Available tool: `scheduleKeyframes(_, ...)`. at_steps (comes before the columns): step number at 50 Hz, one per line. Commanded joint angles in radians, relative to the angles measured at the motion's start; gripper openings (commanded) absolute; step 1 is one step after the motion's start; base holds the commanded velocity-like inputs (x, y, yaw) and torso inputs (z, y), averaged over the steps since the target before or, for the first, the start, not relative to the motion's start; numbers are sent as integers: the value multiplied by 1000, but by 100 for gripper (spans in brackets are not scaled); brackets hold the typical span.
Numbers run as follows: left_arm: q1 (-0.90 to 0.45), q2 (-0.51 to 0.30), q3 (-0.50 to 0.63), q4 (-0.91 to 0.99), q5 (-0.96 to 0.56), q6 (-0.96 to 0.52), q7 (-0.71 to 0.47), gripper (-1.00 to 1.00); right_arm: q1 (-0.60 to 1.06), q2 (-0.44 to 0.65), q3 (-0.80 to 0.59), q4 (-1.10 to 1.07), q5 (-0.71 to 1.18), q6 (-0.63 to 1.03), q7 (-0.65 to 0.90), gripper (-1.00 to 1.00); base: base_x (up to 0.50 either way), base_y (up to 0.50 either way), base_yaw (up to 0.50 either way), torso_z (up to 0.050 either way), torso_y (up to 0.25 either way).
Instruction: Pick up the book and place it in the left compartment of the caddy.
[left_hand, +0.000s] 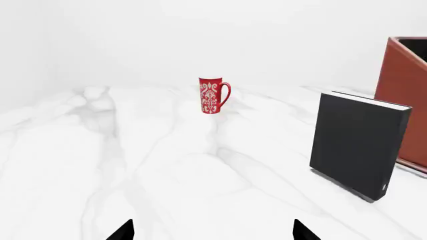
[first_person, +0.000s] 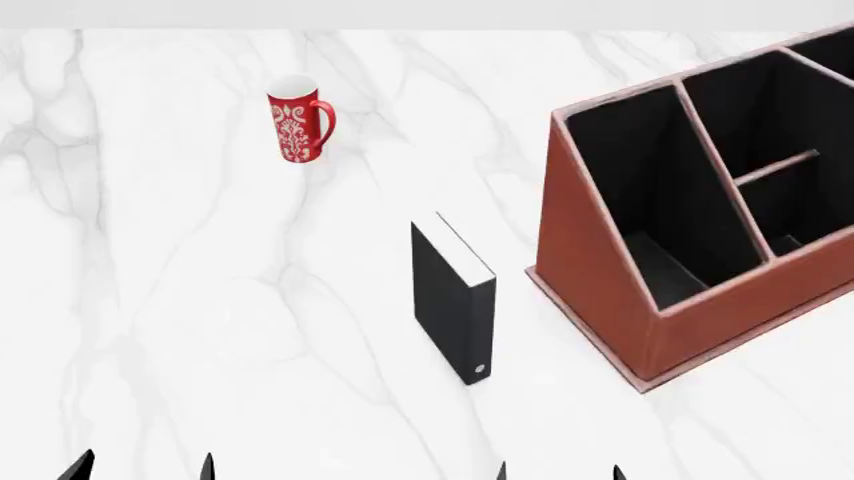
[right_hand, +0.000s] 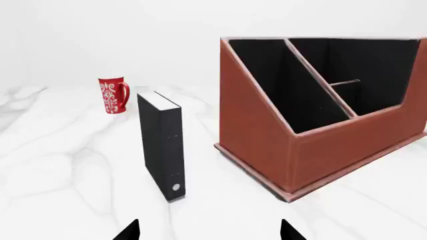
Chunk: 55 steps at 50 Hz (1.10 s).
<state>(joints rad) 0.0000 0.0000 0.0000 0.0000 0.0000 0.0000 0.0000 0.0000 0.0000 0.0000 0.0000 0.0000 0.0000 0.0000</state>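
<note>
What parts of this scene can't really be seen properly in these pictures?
- Caddy: the head view's right edge cuts off its far bays; the left wrist view shows only a corner.
- Left compartment: its floor is mostly hidden behind its own walls.
- Book: cover lettering, if any, is too small to tell.
- Left gripper and right gripper: only fingertips show at the bottom edge.

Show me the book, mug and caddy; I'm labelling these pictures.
book (first_person: 442, 300): head view, black cover.
mug (first_person: 295, 128): head view, patterned side.
caddy (right_hand: 260, 130): right wrist view, brown sloped side wall.
</note>
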Motion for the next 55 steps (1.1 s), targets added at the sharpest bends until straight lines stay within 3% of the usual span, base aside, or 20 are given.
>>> scheduleKeyframes(1, 0, -17, 16, 10, -22, -13, -13, 100, 0, 16, -24, 0, -4, 4, 32, 100, 0, 0, 0, 0, 0)
scheduleKeyframes(5, 2, -34, 39, 29, -31, -76, -10, 100, 3, 28, -39, 7, 0, 1, 52, 100, 0, 0, 0, 0, 0)
scheduleKeyframes(6, 57, -28, 3, 150, -32, -150, 16, 100, -31, 8, -18, -150, 20, 150, 28, 100, 0, 0, 0, 0, 0)
scheduleKeyframes(7, 20, -22, 30, 58, -15, -37, 15, 100, -1, 22, -33, -10, -11, 12, 48, 100, 0, 0, 0, 0, 0)
scheduleKeyframes(12, 14, -37, 47, 36, -30, -25, -6, 100, 2, 37, -51, 1, 4, 0, 66, 100, 0, 0, 0, 0, 0)
scheduleKeyframes(26, 63, -72, 64, 226, -55, -102, -51, 100, -67, 76, -33, -291, 65, 79, 110, 100, 0, 0, 0, 0, 0)
scheduleKeyframes(37, 106, -95, 56, 338, -76, -115, -78, 100, -133, 124, 85, -516, 146, 141, 163, 100, 0, 0, 0, 0, 0)
scheduleKeyframes(55, 145, -127, 44, 472, -101, -154, -119, 100, -192, 160, 194, -641, 218, 156, 212, 100, 0, 0, 0, 0, 0)
